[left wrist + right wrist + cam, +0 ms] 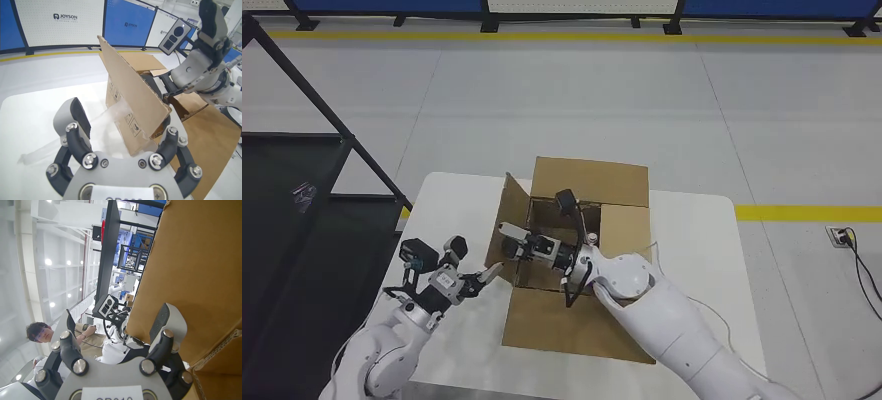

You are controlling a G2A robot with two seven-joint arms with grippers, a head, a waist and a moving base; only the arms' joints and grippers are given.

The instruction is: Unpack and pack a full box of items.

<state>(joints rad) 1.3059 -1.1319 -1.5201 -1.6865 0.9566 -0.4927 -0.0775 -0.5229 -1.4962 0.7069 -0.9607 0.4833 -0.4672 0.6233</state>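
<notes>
A white table (692, 215) is occupied at its middle by a cardboard box (587, 182) standing with its flaps opened out. Its left flap (132, 89) is raised. The lower corner of that flap is straddled by the left gripper (122, 117), fingers spread wide. The right gripper (116, 313), likewise spread, is held over the box against the flap's inner face. A clear plastic sheet (111, 115) is seen beside the box.
</notes>
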